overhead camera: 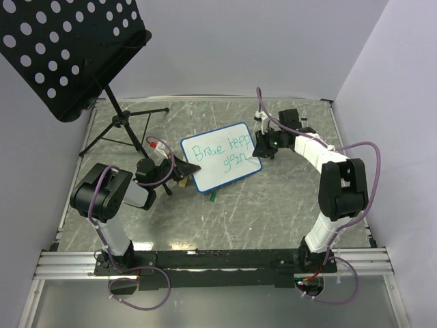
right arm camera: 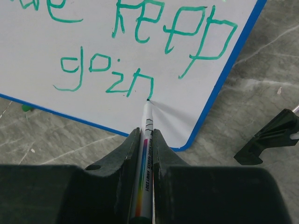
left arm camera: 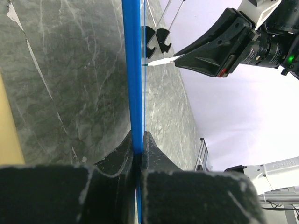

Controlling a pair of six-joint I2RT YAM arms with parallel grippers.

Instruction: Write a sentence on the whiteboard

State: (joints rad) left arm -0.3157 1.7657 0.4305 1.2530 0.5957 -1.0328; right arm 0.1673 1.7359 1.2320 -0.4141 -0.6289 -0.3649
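The whiteboard (overhead camera: 222, 158) lies tilted in the middle of the table, white with a blue rim (left arm camera: 135, 70). The green sentence (overhead camera: 220, 152) reads "Brave keep" with "goin" (right arm camera: 105, 77) below it. My left gripper (overhead camera: 183, 171) is shut on the board's left edge, and its fingertips (left arm camera: 138, 142) pinch the blue rim edge-on. My right gripper (right arm camera: 146, 133) is shut on a white marker (right arm camera: 146, 154) with a rainbow stripe. The marker's green tip touches the board just after the "n". From the left wrist, the right gripper (left arm camera: 205, 49) shows above the board's far side.
A black perforated music stand (overhead camera: 61, 55) on a tripod (overhead camera: 119, 130) fills the back left. The tripod feet lie left of the board. A small green piece (overhead camera: 213, 197) sits on the table by the board's near edge. A tan block (left arm camera: 9, 135) lies beside the left gripper.
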